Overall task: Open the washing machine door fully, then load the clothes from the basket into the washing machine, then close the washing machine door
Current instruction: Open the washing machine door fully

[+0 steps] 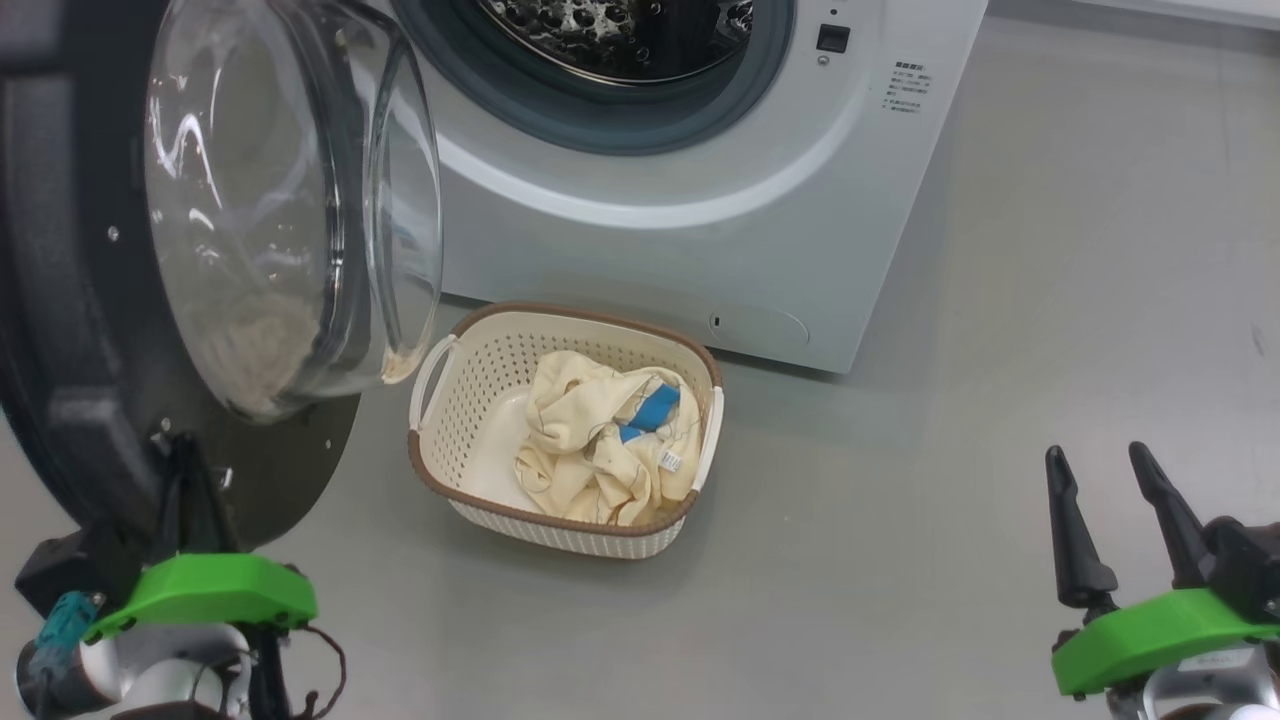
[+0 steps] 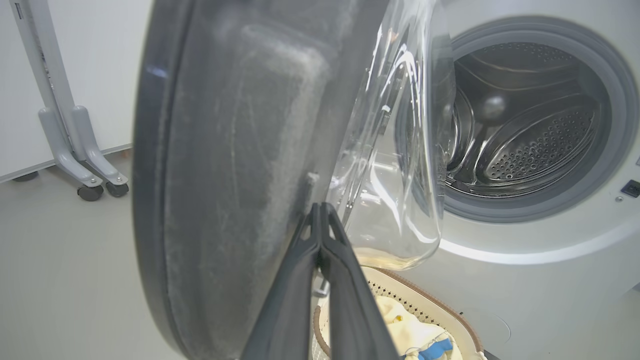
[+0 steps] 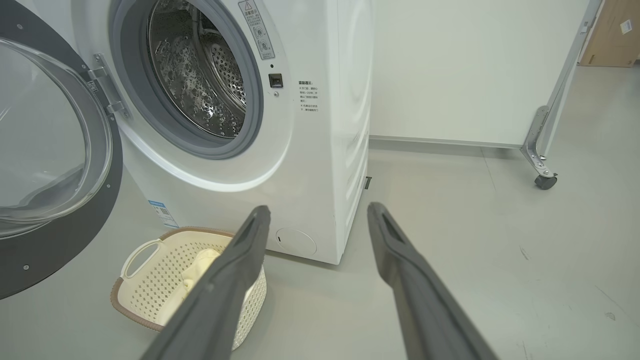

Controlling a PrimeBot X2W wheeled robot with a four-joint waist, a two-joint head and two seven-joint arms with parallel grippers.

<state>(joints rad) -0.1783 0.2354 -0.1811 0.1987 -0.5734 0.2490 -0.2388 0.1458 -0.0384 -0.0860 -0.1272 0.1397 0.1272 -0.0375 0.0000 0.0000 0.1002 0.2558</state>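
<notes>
Grey smooth floor [image 1: 950,450] runs up to a pale wall behind the washing machine [image 1: 700,200]. There is one machine, white and boxy. Its steel drum [image 1: 620,30] is bare behind the grey gasket.

One door [image 1: 60,300] stands wide open off the machine's left side, its glass bowl [image 1: 290,200] bulging towards the drum opening. It looks heavy and rigid on its hinge. The glass looks slick, so the black rim is probably the better place to push when it has to be closed.

One basket [image 1: 470,400] sits on the floor just in front of the machine, below the opening. It is light, stiff plastic with two white handles.

The clothes [image 1: 590,440] lie crumpled inside the basket. They look like a single cream garment, though a second piece could be hidden in the folds. It has one blue patch [image 1: 655,408] and one white tag [image 1: 670,460]. The fabric should be soft, light and floppy, and it will likely trail and sag when lifted. A pinch on a raised fold near the middle of the heap would probably gather the most cloth.

There are two hands. The left hand [image 2: 320,207] has its fingers pressed together with nothing seen between them, and their tips are at the door's inner face, well out from the machine's left side. The right hand [image 1: 1095,450] is spread and empty, and hovers over the floor well out from the machine's front right corner.
</notes>
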